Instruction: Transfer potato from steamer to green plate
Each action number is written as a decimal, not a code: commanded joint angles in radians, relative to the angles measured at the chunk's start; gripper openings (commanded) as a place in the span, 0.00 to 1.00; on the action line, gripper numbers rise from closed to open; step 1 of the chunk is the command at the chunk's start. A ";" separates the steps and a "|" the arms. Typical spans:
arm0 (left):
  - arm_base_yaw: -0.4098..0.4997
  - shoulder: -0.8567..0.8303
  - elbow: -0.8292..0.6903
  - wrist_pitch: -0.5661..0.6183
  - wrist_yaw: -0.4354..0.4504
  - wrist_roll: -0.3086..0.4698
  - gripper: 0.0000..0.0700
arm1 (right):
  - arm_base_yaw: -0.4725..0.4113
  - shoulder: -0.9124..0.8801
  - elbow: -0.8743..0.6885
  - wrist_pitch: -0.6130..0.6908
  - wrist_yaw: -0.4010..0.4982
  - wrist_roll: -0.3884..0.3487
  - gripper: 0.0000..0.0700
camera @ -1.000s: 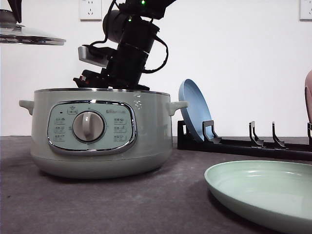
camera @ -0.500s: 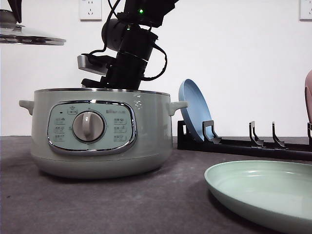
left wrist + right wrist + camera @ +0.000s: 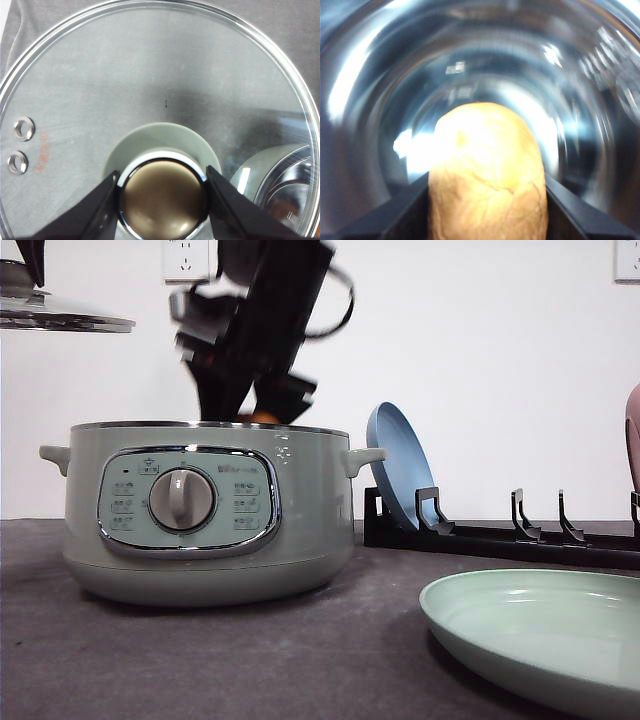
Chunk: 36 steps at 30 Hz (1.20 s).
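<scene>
The steamer [image 3: 205, 515] has a smooth satin body with a chrome-ringed panel; inside, its bowl [image 3: 380, 100] is glossy mirror metal. The potato [image 3: 487, 175] in that bowl looks matt and finely cracked. The lid [image 3: 150, 75] is clear glass.

The steamer [image 3: 200, 515] was pale sage green with a chrome-rimmed panel (its inside shone silver). The potato [image 3: 487, 175] was orange-brown with fine cracks. The green plate [image 3: 545, 635] was pale mint, the blue plate [image 3: 398, 465] light blue.
</scene>
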 commanded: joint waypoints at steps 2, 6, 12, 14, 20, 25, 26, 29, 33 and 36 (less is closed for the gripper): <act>0.003 -0.019 0.047 -0.008 -0.003 0.001 0.00 | 0.009 -0.046 0.045 -0.071 0.000 0.025 0.35; 0.003 -0.019 0.047 -0.018 -0.003 0.002 0.00 | 0.001 -0.136 0.045 -0.152 0.000 0.042 0.35; 0.003 -0.019 0.047 -0.020 -0.003 0.002 0.00 | -0.020 -0.296 0.040 -0.194 0.027 0.051 0.35; 0.003 -0.019 0.047 -0.021 -0.003 0.002 0.00 | -0.030 -0.360 0.020 -0.195 0.063 0.065 0.35; 0.003 -0.019 0.047 -0.025 -0.003 -0.003 0.00 | -0.077 -0.589 -0.163 -0.197 0.086 0.098 0.35; 0.003 -0.019 0.047 -0.025 -0.003 -0.002 0.00 | -0.135 -0.810 -0.424 -0.197 0.091 0.119 0.35; 0.003 -0.019 0.047 -0.025 -0.003 -0.002 0.00 | -0.147 -0.850 -0.476 -0.197 0.095 0.120 0.35; 0.003 -0.019 0.047 -0.025 -0.003 -0.002 0.00 | -0.182 -0.970 -0.640 -0.196 0.106 0.121 0.35; 0.003 -0.019 0.047 -0.025 -0.003 -0.002 0.00 | -0.214 -1.109 -0.864 -0.153 0.104 0.122 0.35; 0.003 -0.019 0.047 -0.025 -0.003 -0.002 0.00 | -0.220 -1.201 -1.037 -0.061 0.103 0.142 0.35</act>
